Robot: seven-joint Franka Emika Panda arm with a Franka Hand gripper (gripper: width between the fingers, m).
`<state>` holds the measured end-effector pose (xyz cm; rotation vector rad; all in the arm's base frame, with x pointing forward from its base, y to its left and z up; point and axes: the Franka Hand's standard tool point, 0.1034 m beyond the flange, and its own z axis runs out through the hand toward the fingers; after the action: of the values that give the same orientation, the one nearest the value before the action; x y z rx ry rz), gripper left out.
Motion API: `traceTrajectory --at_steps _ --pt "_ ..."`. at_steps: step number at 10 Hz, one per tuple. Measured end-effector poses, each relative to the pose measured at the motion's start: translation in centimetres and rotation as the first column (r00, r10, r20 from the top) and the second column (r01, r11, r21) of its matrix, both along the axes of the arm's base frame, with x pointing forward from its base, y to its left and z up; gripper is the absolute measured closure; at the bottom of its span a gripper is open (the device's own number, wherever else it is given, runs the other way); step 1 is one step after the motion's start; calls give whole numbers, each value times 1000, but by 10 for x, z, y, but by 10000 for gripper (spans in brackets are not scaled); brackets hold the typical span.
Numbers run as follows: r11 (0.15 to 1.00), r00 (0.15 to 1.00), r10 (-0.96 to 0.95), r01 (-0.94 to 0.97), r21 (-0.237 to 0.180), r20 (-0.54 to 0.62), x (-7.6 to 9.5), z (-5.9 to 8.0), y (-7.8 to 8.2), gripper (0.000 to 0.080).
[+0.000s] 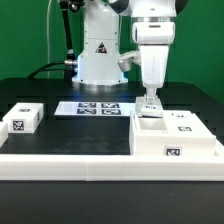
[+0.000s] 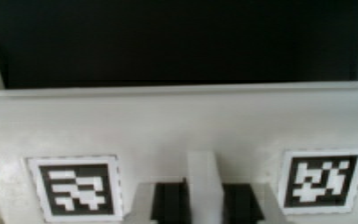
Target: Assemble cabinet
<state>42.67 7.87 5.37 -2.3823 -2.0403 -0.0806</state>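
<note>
While my fingers (image 2: 171,203) pinch narrowly on a thin upright white rib (image 2: 206,170), the cabinet (image 1: 176,136) sits directly beneath my gripper (image 1: 150,103). It is a smooth, matte plastic box, blocky and rectangular, lying flat. Its long axis seems to run from one finger across to the other. Square black-and-white tags (image 2: 78,187) flank my fingers.

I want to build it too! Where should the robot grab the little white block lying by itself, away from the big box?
Probably from above, pinching the little white block across its narrower width, one finger on each upright side. It lies flat on the table with its top uncovered.
</note>
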Motion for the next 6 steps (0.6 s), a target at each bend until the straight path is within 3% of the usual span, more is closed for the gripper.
traceTrajectory --at_steps 6 --pt "1000 1000 -29 29 0 8 18 5 -7 730"
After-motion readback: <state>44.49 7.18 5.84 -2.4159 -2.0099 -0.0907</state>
